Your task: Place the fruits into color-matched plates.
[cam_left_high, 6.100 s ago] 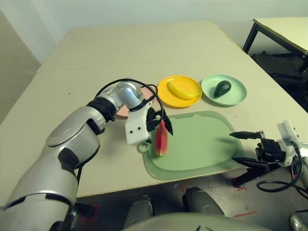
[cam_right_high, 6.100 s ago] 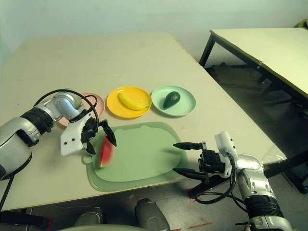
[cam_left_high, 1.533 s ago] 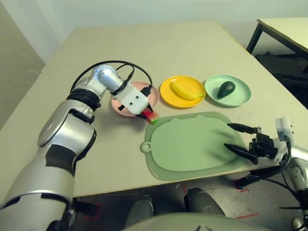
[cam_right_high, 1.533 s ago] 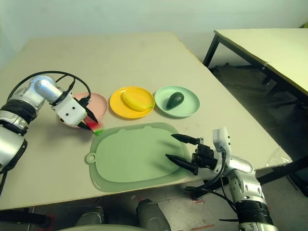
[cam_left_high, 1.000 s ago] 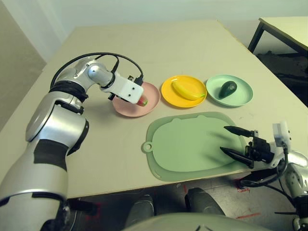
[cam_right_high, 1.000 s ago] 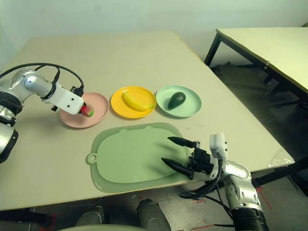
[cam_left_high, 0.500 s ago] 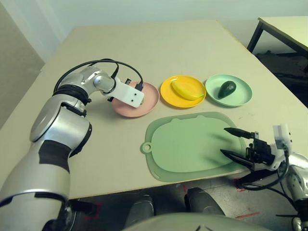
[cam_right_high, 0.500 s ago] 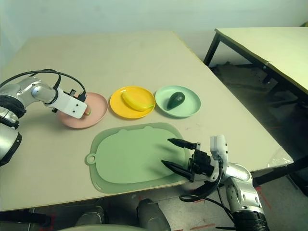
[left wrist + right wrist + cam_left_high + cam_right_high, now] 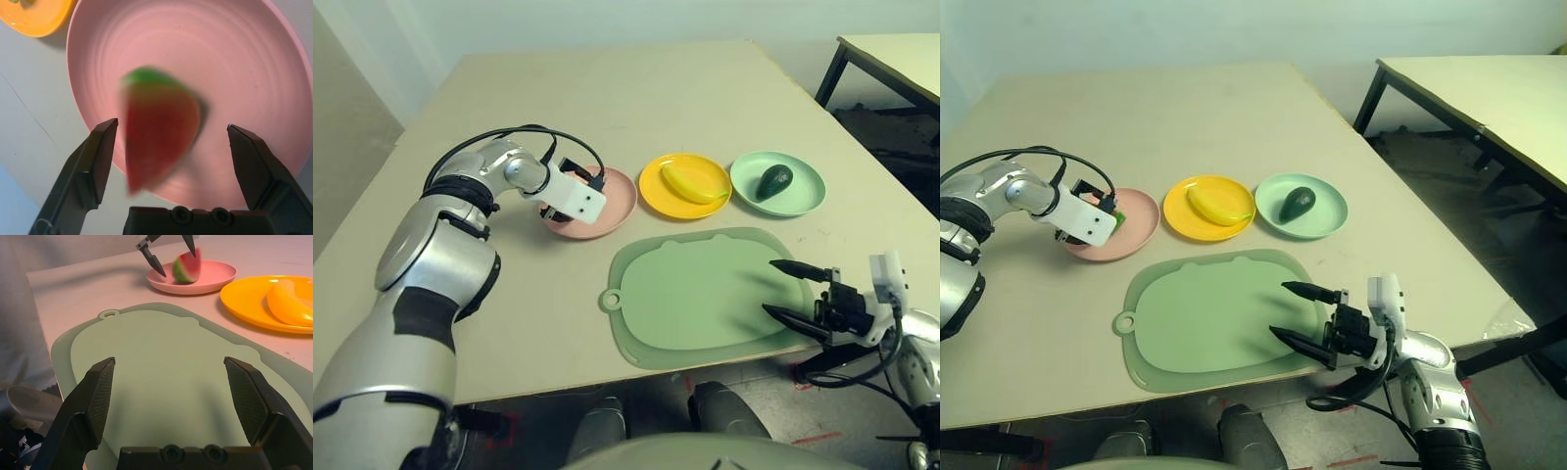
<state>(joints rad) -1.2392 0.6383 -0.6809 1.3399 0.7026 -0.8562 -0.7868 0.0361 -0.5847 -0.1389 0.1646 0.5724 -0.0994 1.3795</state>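
1. Hovering over the pink plate (image 9: 619, 201), the left tool (image 9: 171, 161) has its jaws spread wide, the watermelon wedge (image 9: 159, 139) loose between them, inside the plate.
2. The wedge sits there because red matches pink.
3. The banana (image 9: 685, 182) lies in the yellow plate (image 9: 653, 196) and the avocado (image 9: 771, 180) in the mint green plate (image 9: 803, 201).
4. The right tool (image 9: 171, 391) waits open, empty, low over the green mat (image 9: 695, 294) near the desk (image 9: 607, 98) edge, clear of the plates.
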